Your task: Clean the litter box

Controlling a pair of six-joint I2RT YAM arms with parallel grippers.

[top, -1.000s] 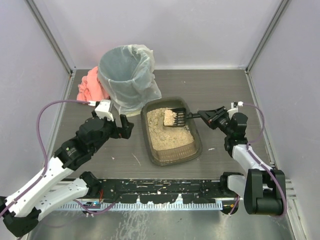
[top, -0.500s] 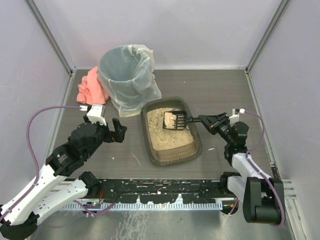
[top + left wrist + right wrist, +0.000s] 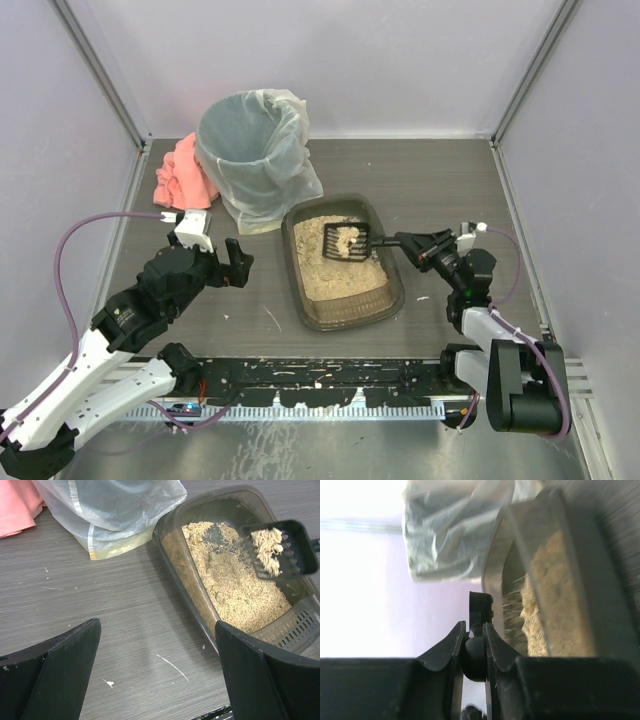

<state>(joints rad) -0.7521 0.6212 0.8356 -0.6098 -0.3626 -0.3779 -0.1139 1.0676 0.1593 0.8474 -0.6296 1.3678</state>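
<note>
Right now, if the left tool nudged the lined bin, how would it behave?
The bin stands tall with little visible inside, so it is probably light and apt to tip. Its liner hangs loose and wrinkled, so it is likely floppy and slippery.

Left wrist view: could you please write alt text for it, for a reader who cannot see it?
A black slotted scoop carrying a clump of litter hangs over the sandy litter box on a grey table. A plastic-lined bin and pink cloth sit beyond, and the open left gripper frames the bottom edge.
</note>
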